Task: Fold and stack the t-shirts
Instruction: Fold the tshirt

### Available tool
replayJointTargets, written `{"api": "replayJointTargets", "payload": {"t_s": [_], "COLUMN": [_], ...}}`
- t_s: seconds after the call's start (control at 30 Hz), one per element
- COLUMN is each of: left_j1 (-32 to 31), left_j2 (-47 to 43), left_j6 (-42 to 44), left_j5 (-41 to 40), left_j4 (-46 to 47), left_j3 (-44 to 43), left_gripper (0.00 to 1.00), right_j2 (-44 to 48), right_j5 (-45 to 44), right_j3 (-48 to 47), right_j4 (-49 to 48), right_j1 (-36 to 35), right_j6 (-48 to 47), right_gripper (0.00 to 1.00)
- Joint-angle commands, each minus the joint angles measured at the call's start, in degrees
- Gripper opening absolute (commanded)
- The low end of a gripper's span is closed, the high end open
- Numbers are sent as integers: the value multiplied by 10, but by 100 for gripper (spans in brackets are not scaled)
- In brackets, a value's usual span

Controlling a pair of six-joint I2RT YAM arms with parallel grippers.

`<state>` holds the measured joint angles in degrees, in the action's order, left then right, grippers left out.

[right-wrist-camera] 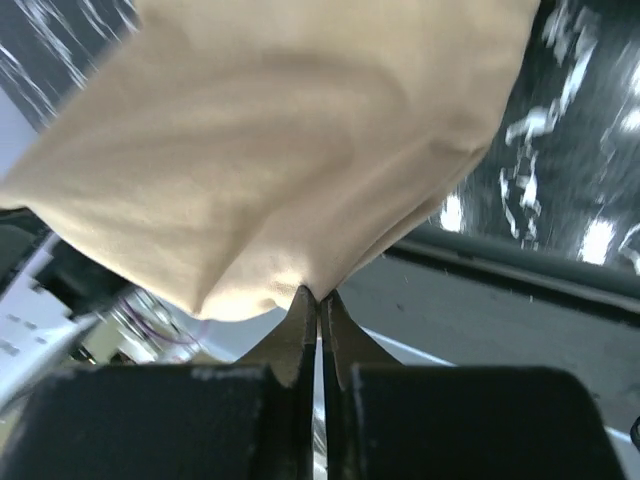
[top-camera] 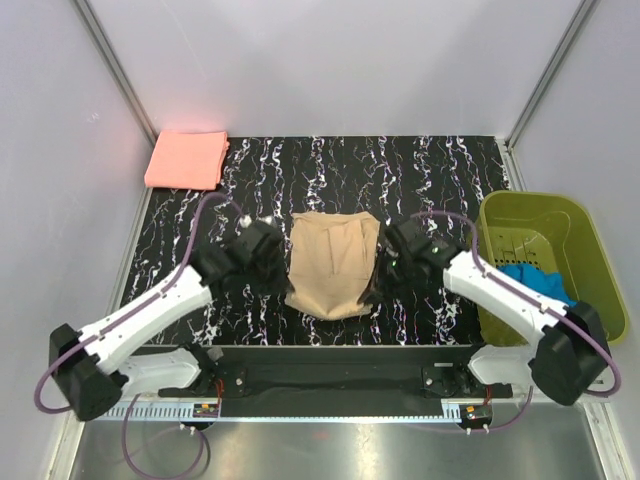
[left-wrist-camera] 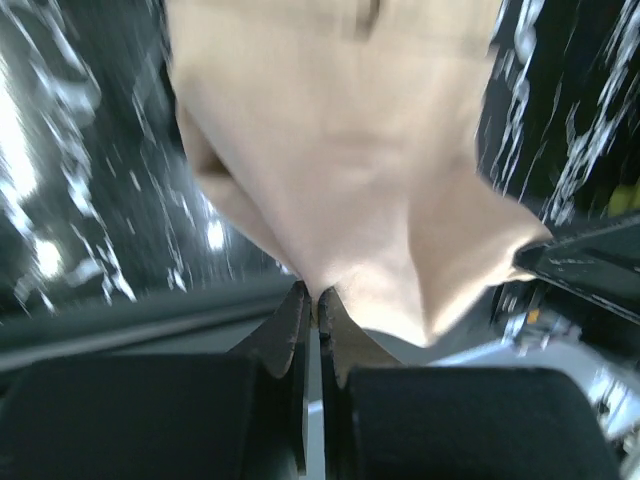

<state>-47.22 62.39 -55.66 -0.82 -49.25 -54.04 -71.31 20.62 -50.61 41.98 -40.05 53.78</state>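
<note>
the tan-beige t-shirt is soft matt cloth, smooth apart from a few loose creases, and the salmon-pink t-shirt looks just as matt and soft (too far off to make out any weave). the table top is glossy black with white marbled veins, catching glints. the olive-green basket is smooth plastic with a faint sheen. the left arm's shell is shiny white plastic.

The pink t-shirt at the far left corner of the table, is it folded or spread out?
Folded. The pink t-shirt lies as a small, flat rectangle, with no sleeves or collar showing in the top view.
</note>
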Motion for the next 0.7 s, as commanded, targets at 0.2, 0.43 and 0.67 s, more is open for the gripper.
{"api": "replayJointTargets", "payload": {"t_s": [0.2, 0.43, 0.67], "left_j1": [141, 221, 245], "left_j2": [150, 222, 326], "left_j6": [173, 202, 220], "left_j5": [55, 94, 148], "left_j4": [-8, 20, 36], "left_j3": [-172, -263, -333], "left_gripper": [0, 0, 0], "right_j2": [-114, -196, -273], "right_j5": [22, 50, 71], "right_j3": [-194, -277, -338], "right_j4": [57, 65, 79], "right_j1": [123, 171, 216], "right_j6": [-125, -166, -188], "right_gripper": [0, 0, 0]}}
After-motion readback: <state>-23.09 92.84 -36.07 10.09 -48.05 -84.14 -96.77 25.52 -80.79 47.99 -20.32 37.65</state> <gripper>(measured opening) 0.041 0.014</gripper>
